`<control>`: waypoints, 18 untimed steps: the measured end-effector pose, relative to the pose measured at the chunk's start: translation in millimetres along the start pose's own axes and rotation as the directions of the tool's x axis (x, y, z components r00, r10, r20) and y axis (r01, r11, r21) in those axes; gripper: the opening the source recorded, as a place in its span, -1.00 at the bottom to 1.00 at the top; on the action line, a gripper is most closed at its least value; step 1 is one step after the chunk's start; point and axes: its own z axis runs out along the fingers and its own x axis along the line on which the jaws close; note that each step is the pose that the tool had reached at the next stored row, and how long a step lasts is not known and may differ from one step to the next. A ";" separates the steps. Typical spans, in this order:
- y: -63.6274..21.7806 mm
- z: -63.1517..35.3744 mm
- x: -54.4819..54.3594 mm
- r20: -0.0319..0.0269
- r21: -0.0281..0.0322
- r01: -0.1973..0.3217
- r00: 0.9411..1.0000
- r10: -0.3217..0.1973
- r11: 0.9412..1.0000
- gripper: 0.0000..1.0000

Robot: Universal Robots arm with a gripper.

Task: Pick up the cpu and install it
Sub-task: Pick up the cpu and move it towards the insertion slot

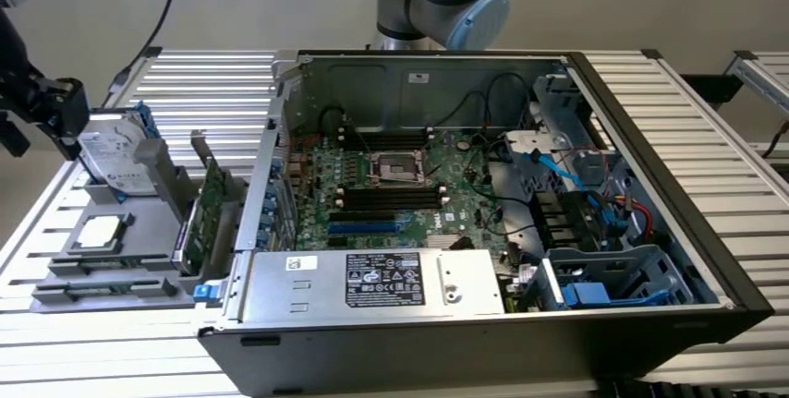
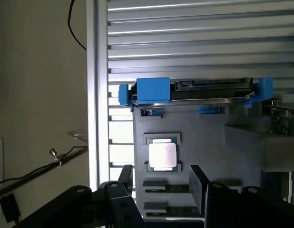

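Where the cpu (image 2: 162,156) lies flat in its shallow square seat on the grey holder (image 2: 209,128), a narrow rim frames it and bare grey surface shows beyond every edge. The hard drive (image 2: 194,92) in its blue bracket stands apart from it on the same holder. The green card (image 1: 203,209) stands on edge between the holder and the computer case (image 1: 431,361).

The gripper (image 2: 161,183) hangs over the holder with its two black fingers (image 2: 198,185) spread wide. They grip nothing and touch nothing, and the cpu shows in the gap between them. It is at the exterior view's left, near the hard drive.

The holder rests on a ribbed metal table (image 1: 690,112). The case lies open on the same table, with its motherboard socket (image 1: 397,167) in plain view. A black cable (image 2: 42,166) trails past the table's edge.
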 end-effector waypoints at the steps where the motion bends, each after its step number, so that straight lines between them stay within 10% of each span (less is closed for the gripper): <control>1: -0.1 1.3 -0.1 0.001 0.000 -0.010 1.000 0.010 1.000 0.19; 18: -13.0 30.0 0.9 0.000 0.005 -0.002 1.000 0.002 1.000 0.19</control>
